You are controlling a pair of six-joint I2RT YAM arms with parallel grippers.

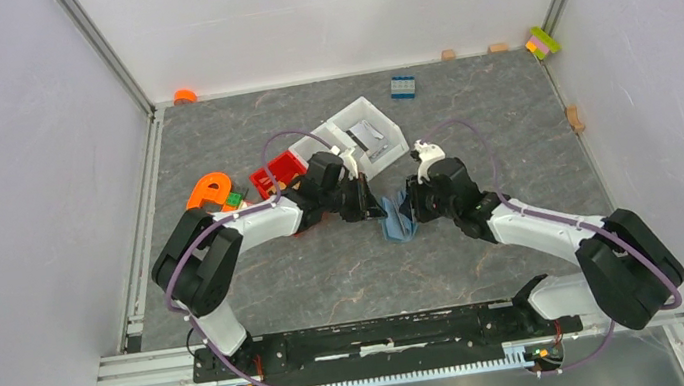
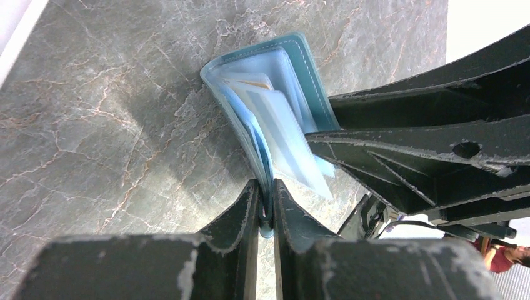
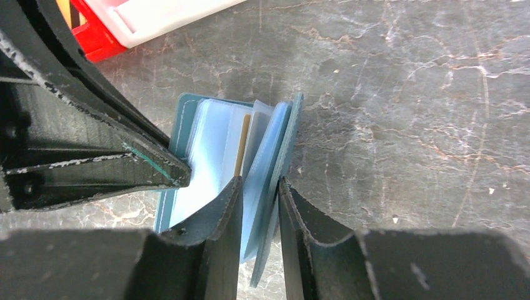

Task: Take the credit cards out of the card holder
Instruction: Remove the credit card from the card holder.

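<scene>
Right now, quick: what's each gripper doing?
Left gripper: closed on the card holder at its edge.
Right gripper: closed on the card holder's other cover.

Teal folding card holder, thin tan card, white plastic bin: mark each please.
teal folding card holder (image 2: 312, 87), left wrist view, outer cover.
thin tan card (image 3: 244, 147), right wrist view, exposed edge.
white plastic bin (image 1: 386, 118), top view, rim.
</scene>
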